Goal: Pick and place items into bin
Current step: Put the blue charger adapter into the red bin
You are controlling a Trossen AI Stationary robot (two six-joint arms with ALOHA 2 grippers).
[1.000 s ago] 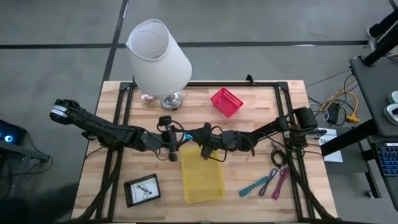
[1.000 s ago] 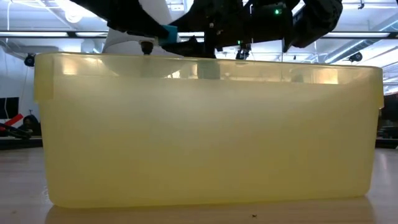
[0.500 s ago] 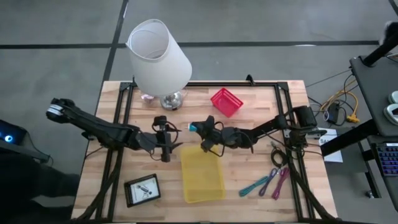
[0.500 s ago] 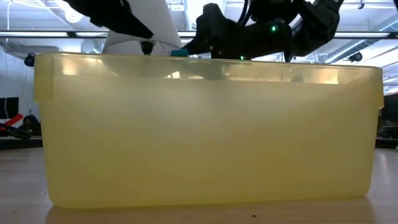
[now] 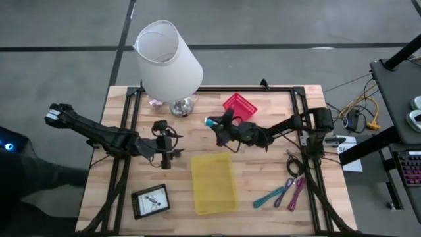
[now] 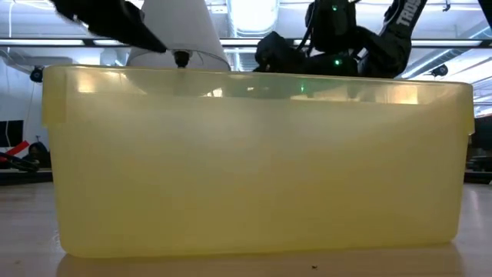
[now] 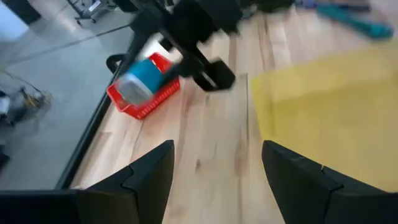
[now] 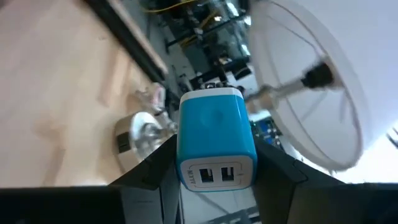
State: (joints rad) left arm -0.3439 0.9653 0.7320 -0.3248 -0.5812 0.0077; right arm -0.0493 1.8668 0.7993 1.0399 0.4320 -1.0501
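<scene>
White capitals reading "TRO", cut short by the picture's edge, down the dark right arm [image 6: 401,23] in the low view; faint grey marks left of the two ports of the blue-and-white charger [image 8: 216,144] in the right wrist view, too small to read; nothing else legible anywhere

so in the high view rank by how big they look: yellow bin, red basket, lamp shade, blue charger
1. lamp shade, though it stands nearer the camera
2. yellow bin
3. red basket
4. blue charger, in the right gripper
</scene>
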